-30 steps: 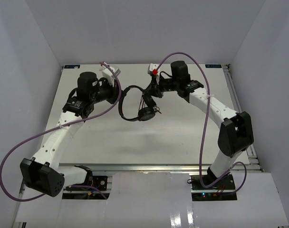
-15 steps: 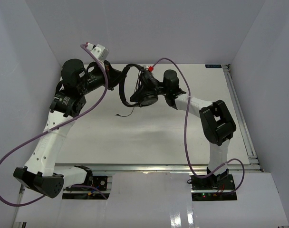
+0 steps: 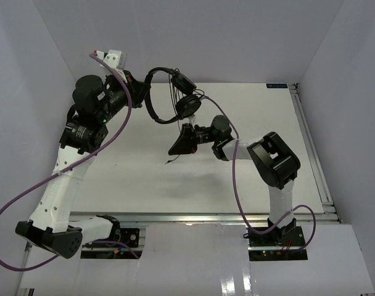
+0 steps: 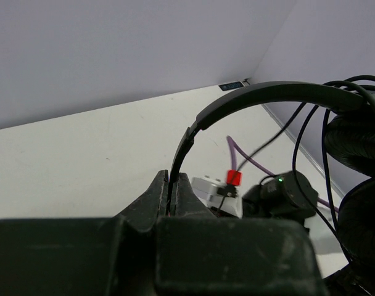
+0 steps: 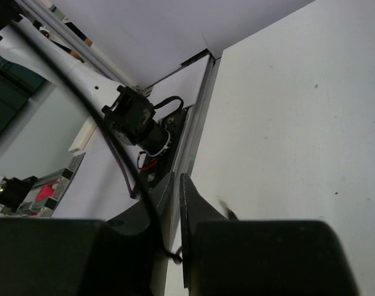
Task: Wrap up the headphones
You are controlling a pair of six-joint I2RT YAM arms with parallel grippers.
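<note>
Top view: one pair of headphones (image 3: 155, 114), held in the air above the table, just left of centre. The left tool (image 3: 140, 92) is clamped on the headband (image 3: 152, 75). Two ear cups (image 3: 187, 106) sit stacked just above the right tool (image 3: 177, 145). Two arms, two purple cables (image 3: 235, 179).

Left wrist: confirms the pinch, with both fingers (image 4: 152, 200) tight on the headband end. The cups block the right edge. A red tab (image 4: 234, 177) shows on the arm below.

Right wrist: the only view of the cord (image 5: 116, 154) up close. It crosses the left finger, and the jaws stand almost together. Can't tell whether the cord is gripped.
</note>
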